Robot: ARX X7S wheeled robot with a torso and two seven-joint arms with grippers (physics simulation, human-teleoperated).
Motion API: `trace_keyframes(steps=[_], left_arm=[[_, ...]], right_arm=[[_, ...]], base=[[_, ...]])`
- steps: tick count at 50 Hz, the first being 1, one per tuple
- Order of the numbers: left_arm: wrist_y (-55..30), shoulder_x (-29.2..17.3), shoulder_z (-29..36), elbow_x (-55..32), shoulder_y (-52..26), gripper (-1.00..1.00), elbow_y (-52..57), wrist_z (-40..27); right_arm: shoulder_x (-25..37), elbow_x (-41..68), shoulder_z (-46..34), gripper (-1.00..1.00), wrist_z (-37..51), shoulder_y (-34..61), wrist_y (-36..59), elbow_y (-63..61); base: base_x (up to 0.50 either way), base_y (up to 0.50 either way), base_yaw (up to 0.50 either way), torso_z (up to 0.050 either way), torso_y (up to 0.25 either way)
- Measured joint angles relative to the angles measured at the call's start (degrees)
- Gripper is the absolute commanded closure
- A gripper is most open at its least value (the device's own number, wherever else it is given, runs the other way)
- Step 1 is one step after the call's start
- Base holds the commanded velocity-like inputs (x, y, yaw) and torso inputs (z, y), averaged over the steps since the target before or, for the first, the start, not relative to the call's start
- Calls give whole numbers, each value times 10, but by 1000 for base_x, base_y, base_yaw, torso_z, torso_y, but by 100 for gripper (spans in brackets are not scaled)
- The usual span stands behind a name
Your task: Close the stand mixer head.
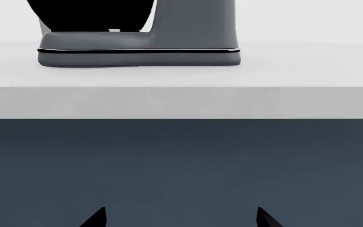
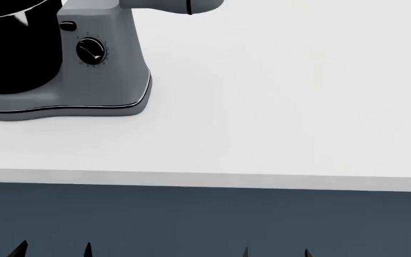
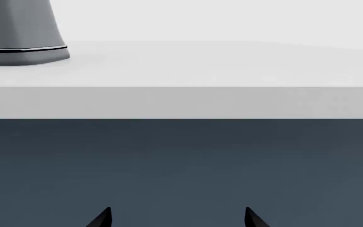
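The stand mixer stands at the far left of the white counter [image 2: 277,107]. Only the rear end of its grey head [image 2: 173,5] with a thin black seam shows at the top edge of the head view; the rest is out of view. Below it are the grey column with a black dial [image 2: 90,51] and the big black bowl [image 2: 13,48]. The mixer base also shows in the left wrist view [image 1: 137,56] and the right wrist view [image 3: 24,52]. My left gripper [image 2: 53,249] [image 1: 180,217] and right gripper [image 2: 275,251] [image 3: 176,217] are open and empty, low in front of the counter's edge.
The dark blue-grey cabinet front [image 2: 205,219] lies below the counter's front edge [image 2: 205,179]. Both grippers sit in front of this panel, below counter height.
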State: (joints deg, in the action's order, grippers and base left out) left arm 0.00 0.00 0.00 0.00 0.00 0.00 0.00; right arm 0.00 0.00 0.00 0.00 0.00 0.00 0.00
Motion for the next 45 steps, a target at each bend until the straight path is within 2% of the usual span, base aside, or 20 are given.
trace_keyframes(steps=[22,45], left_arm=[[-6,-24,27,-31,-3,-100,-4,-30],[11,-46,54,-54,-1,-100,-2,-42]], right_arm=[[26,6,-36,-100,35,3,-6,15],[45,19,-60,-100,58,6,-15,25]], base=[[0,0,0,2,0],[0,0,0,50,0]])
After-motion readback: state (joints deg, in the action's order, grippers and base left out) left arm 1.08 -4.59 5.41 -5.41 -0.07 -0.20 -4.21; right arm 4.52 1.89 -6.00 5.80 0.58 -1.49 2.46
